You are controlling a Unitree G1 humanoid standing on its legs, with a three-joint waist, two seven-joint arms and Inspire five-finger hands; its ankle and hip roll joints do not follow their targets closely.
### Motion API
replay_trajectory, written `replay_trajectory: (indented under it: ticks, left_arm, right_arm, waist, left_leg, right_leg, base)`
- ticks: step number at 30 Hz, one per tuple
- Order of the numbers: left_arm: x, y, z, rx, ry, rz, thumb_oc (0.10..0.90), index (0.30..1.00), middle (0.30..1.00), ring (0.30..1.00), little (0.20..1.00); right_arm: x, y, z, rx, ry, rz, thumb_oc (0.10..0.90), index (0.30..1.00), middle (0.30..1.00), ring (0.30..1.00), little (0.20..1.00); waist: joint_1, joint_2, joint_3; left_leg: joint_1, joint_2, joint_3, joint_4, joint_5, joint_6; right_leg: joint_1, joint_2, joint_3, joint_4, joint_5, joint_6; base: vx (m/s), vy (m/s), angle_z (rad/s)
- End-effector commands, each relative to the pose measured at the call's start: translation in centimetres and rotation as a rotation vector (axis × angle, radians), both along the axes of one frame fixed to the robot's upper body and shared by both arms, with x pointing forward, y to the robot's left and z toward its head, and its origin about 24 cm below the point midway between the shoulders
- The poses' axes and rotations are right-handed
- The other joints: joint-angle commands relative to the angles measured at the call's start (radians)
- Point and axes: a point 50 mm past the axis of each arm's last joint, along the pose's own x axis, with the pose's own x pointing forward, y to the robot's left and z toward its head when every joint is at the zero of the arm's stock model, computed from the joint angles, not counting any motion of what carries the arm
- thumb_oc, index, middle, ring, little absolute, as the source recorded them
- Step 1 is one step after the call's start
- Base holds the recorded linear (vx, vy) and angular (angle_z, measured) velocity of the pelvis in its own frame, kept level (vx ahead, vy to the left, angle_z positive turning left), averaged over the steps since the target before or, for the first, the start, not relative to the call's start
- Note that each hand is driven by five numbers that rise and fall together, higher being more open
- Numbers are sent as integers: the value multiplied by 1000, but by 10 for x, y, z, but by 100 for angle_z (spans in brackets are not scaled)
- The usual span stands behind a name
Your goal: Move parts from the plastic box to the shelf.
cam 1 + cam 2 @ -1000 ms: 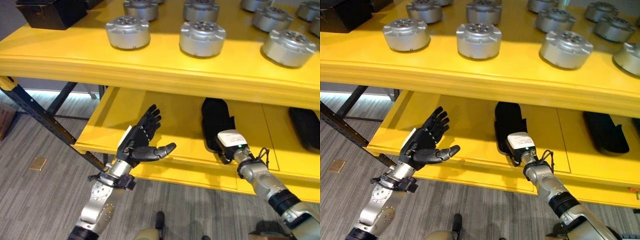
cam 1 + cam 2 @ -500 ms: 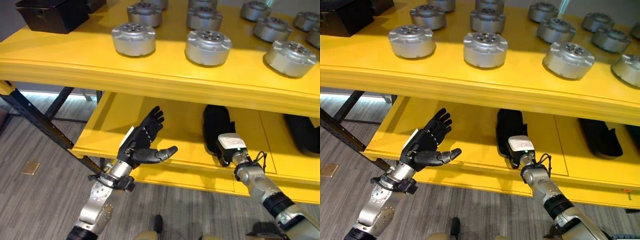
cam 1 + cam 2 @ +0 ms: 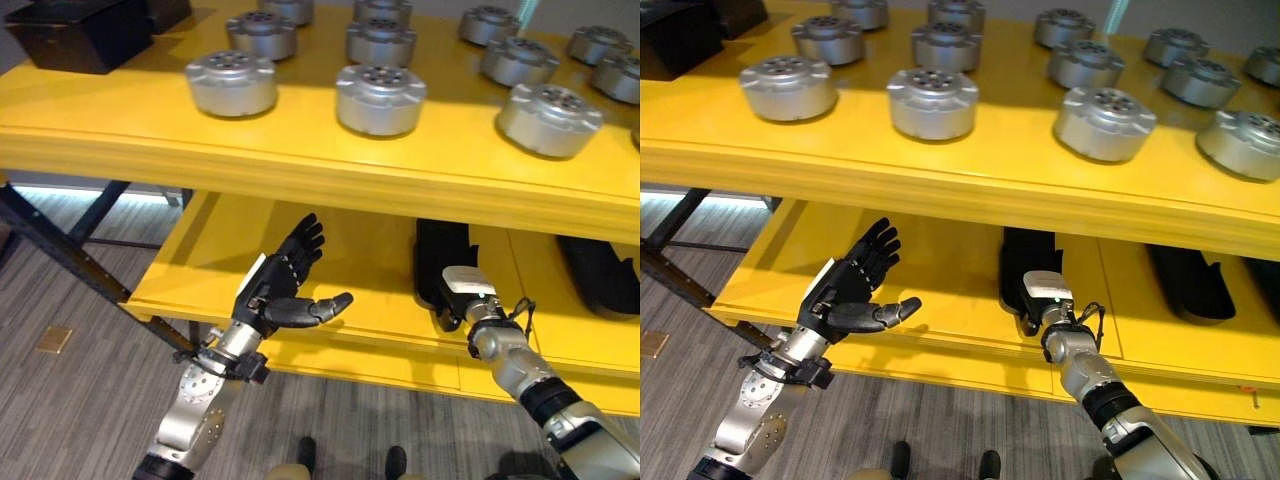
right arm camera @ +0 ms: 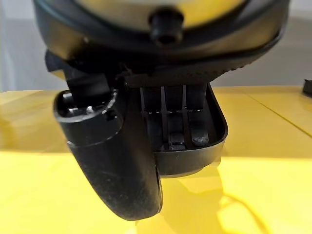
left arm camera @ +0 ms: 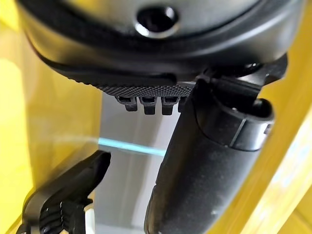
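A yellow shelf point(image 3: 300, 150) spans the view, with a lower shelf point(image 3: 220, 270) beneath it. Rows of round silver parts point(image 3: 380, 98) sit on the upper board (a black box point(image 3: 75, 35) stands at its left end). The left hand point(image 3: 280, 295) is held before the lower shelf's front edge, fingers spread and released, holding nothing. The right hand point(image 3: 445, 270) reaches onto the lower shelf, fingers closed on a dark object. Another dark object point(image 3: 600, 275) lies further right there.
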Motion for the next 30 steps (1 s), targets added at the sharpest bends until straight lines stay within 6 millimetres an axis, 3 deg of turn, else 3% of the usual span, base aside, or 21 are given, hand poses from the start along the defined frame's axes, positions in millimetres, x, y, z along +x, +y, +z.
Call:
replay_trajectory:
  ticks: [1, 12, 23, 30]
  left_arm:
    - [0, -17, 46, -96, -245, -41, 900, 1000, 1000, 1000, 1000]
    - [0, -13, 48, -98, -246, -27, 900, 1000, 1000, 1000, 1000]
    - [2, -11, 54, -111, -279, -7, 900, 1000, 1000, 1000, 1000]
    - [3, -15, 56, -106, -294, -17, 900, 1000, 1000, 1000, 1000]
  right_arm:
    - [25, -14, 49, -74, -164, -30, 400, 300, 300, 300, 300]
    - [34, -20, 58, -108, -149, -41, 400, 300, 300, 300, 300]
    - [38, -13, 64, -231, -186, 119, 400, 300, 300, 300, 300]
    - [40, -23, 72, -306, -210, 121, 400, 300, 300, 300, 300]
  waist:
    - [0, 18, -91]
    - [14, 26, -78]
    - [28, 32, -60]
    - [36, 39, -44]
  left_leg:
    - [27, 25, 44, -8, -57, 7]
    - [12, 52, 28, -8, -45, -21]
    - [-3, 78, 30, -8, -33, -37]
    - [-23, 87, 22, -7, -19, -43]
  right_leg:
    - [-39, -30, -6, 74, 4, 29]
    - [-33, -32, -15, 55, -5, 20]
    - [-52, -37, -25, 56, -7, 20]
    - [-72, -31, -27, 70, -17, 11]
  base:
    - [64, -65, -8]
    - [12, -38, -1]
    - [3, -50, -1]
    - [-16, -58, -1]
